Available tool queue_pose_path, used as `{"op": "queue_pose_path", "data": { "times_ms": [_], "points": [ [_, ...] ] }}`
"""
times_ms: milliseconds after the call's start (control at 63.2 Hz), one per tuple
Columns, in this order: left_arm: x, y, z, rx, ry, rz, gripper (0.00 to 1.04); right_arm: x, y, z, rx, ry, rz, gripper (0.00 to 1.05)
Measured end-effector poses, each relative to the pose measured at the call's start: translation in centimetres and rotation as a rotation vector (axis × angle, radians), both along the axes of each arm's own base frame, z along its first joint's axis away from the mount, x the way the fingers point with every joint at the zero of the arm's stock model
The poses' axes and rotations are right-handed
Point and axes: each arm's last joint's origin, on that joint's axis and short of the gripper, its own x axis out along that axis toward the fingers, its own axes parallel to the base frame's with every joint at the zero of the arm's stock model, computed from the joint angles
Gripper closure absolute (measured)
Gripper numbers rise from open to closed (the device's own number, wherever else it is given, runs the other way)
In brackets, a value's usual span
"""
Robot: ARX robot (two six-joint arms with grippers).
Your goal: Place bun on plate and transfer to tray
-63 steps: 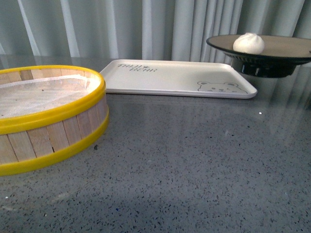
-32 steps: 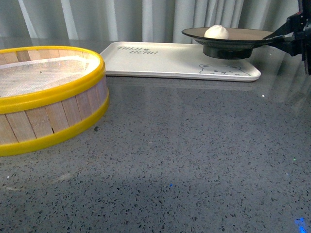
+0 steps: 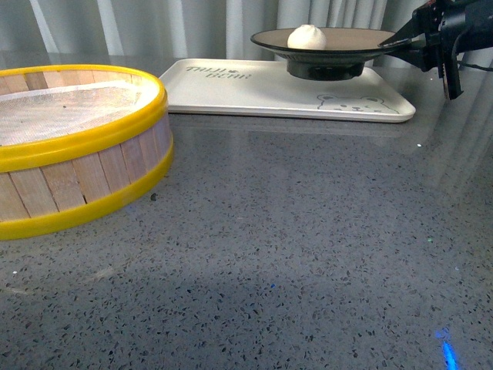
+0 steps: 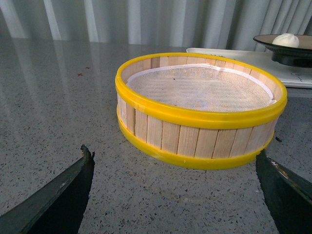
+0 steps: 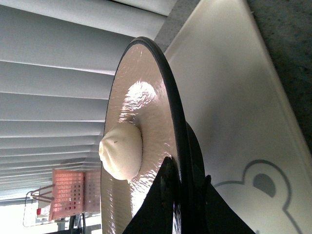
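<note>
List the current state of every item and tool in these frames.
bun: sitting on the plate, pleated top up.
plate: level, rim gripped, over the tray; contact with it unclear.
tray: lying flat, nothing else on it.
steamer basket: lidless, only its liner inside.
right tool: shut on the plate rim.
left tool: open, holding nothing.

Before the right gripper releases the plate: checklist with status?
1. Bun seated on plate: ok.
2. Plate above tray, inside its lip: ok.
3. Plate foot touching the tray: cannot tell.
4. Right gripper clamped on the plate rim: ok.
5. Left gripper open, near steamer basket, away from the tray: ok.
</note>
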Motion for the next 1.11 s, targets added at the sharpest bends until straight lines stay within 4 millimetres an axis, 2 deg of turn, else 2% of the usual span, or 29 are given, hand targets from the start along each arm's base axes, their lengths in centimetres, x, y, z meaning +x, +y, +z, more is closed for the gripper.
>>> {"op": "queue_pose_path", "data": {
  "times_ms": [269, 934, 981, 1108],
  "points": [
    [0.0, 0.0, 0.0, 0.000, 0.000, 0.000, 0.07, -0.1, -1.1, -0.6, -0.009, 0.023, -0.029, 1.02],
    [0.0, 0.0, 0.0, 0.000, 0.000, 0.000, 0.07, 0.0, -0.4, -1.5, -0.013, 0.058, -0.006, 1.02],
    [0.0, 0.0, 0.0, 0.000, 0.000, 0.000, 0.07, 0.0, -0.4, -1.5, -0.015, 0.058, -0.005, 0.97],
    [0.0, 0.0, 0.0, 0.000, 0.000, 0.000, 0.07, 0.0, -0.4, -1.4, -0.013, 0.058, -0.002, 0.75]
  ]
}}
